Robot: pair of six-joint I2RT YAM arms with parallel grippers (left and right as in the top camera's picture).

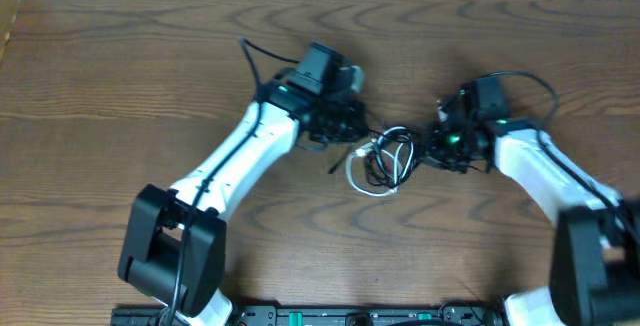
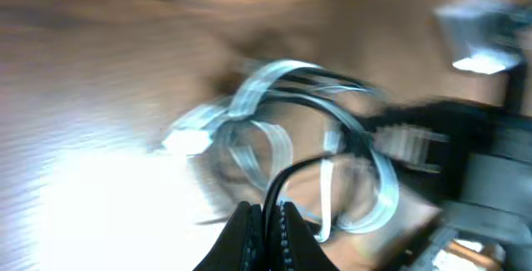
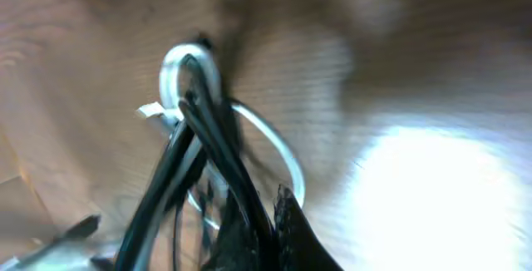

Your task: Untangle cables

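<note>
**Now both pairs of fingers pinch the tangle**

Midway across the wooden counter (image 1: pixel 120 76), the black cable (image 1: pixel 383 169) and the white cable (image 1: pixel 356 178) lie in one small knotted bundle, loops overlapping. The left fingers (image 1: pixel 352 129) sit at the bundle's upper left edge and the right fingers (image 1: pixel 432 148) at its right edge, so the tangle lies between the two arms.

From the left wrist, the left fingers (image 2: pixel 264 236) are closed together on the black cable (image 2: pixel 293 169), which rises from between them and arcs to the right. The white cable (image 2: pixel 264 84) curls in several loops behind it, one plug end (image 2: pixel 184 141) lying on the wood. The right fingers (image 2: pixel 399 142) show as a dark blurred shape on the far side of the loops.

From the right wrist, the view is smeared. The right fingers (image 3: pixel 287 234) are closed, and several strands of black cable (image 3: pixel 199 142) run straight down into them, so the grip appears to be on the black cable. A white cable (image 3: pixel 287 159) loop shows behind the strands.
</note>
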